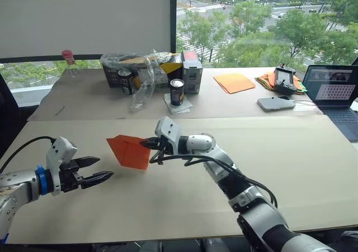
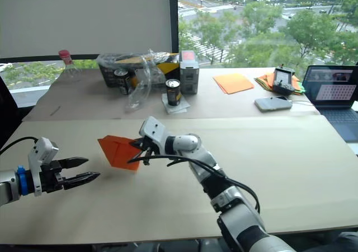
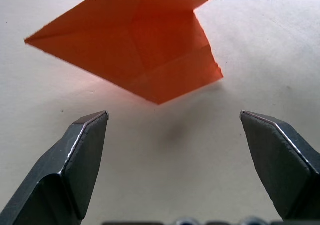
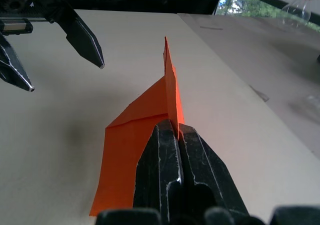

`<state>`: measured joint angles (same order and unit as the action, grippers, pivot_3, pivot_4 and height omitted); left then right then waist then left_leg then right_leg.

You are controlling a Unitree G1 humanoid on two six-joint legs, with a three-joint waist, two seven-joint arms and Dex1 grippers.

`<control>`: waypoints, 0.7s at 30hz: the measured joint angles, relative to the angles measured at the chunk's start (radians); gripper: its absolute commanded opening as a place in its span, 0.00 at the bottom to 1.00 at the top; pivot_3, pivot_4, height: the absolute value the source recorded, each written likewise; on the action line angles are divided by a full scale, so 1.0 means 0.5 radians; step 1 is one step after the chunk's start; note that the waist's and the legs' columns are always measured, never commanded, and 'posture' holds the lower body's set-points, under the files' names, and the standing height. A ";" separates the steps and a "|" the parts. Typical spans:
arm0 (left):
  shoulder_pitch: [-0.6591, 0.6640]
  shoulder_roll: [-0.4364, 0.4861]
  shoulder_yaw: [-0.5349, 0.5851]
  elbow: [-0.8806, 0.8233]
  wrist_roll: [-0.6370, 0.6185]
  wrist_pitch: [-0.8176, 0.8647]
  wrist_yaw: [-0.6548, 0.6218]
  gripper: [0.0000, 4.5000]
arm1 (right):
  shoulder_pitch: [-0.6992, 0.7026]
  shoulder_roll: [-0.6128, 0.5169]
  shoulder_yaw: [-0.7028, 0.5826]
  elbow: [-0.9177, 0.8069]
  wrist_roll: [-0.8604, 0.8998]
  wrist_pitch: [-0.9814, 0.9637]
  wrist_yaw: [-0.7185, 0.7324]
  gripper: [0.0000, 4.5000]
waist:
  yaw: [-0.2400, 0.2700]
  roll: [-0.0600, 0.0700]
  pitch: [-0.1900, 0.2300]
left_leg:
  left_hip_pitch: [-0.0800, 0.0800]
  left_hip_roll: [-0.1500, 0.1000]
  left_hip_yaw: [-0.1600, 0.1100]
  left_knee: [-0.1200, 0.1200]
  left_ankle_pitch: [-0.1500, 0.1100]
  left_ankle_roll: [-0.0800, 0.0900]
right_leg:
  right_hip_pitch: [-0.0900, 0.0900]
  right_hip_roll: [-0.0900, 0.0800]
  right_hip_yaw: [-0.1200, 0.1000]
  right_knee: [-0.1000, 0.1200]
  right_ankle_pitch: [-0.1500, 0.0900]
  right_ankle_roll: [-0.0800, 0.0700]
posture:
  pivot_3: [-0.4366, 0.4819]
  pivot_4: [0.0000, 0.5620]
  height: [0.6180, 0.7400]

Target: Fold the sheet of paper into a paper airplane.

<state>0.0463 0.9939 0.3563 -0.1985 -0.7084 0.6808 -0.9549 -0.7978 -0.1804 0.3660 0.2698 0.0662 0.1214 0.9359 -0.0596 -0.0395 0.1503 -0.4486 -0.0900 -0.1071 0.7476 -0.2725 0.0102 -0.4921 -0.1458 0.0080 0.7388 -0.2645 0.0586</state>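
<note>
Orange sheet of paper (image 1: 130, 150): pinched by right gripper (image 1: 150, 144), one edge.
Left gripper (image 1: 99, 169): spread, apart.
Risk: thin paper tearing, slipping.

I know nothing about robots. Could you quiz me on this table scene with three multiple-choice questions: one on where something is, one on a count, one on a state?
1. Where is the laptop?
A. at the table's far right
B. beside the left gripper
C. under the orange paper

2. How many dark drink cans stand near the plastic wrap?
A. one
B. two
C. four

3. What is the right gripper doing?
A. hanging open
B. pinching the sheet of paper
C. holding a can

Answers: 1 A, its screen stands at the right edge. 2 B, one can by the box, another can on a napkin. 3 B, the right wrist view shows its fingers closed on the orange edge.
</note>
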 measured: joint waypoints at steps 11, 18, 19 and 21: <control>-0.377 -0.207 -0.252 0.035 -0.004 0.035 -0.086 1.00 | 0.320 -0.662 -0.034 -0.304 -0.012 -0.373 0.520 0.00 | 0.004 0.000 0.000 | 0.003 0.002 0.003 -0.002 0.000 0.001 | 0.006 -0.001 0.001 -0.002 0.000 0.000 | 0.48 0.27 0.43; -0.658 -0.331 -0.505 0.065 0.049 0.032 -0.155 1.00 | 0.448 -0.694 0.002 -0.278 -0.212 -0.754 0.387 0.00 | 0.026 -0.001 -0.001 | 0.002 0.001 0.006 0.000 0.000 0.001 | 0.006 -0.001 0.003 -0.001 0.000 0.000 | 0.48 0.27 0.43; -0.732 -0.365 -0.562 0.107 0.078 0.028 -0.171 1.00 | 0.489 -0.714 0.008 -0.282 -0.254 -0.816 0.360 0.00 | 0.034 -0.001 -0.001 | 0.002 0.001 0.006 0.001 0.000 0.001 | 0.006 -0.001 0.003 -0.001 0.000 0.000 | 0.48 0.27 0.43; -0.843 -0.411 -0.653 0.191 0.134 -0.004 -0.209 1.00 | 0.549 -0.737 0.045 -0.283 -0.347 -0.944 0.323 0.00 | 0.046 -0.001 0.000 | 0.002 0.000 0.006 0.002 0.000 0.001 | 0.007 -0.002 0.003 -0.001 0.000 0.001 | 0.48 0.27 0.43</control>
<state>-0.3750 0.7883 0.0296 -0.1029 -0.6415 0.6786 -1.0595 -0.5233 -0.5488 0.3884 0.1282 -0.1073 -0.3506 1.0973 -0.0366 -0.0399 0.1501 -0.4477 -0.0901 -0.1041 0.7488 -0.2727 0.0106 -0.4886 -0.1466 0.0094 0.7382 -0.2643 0.0589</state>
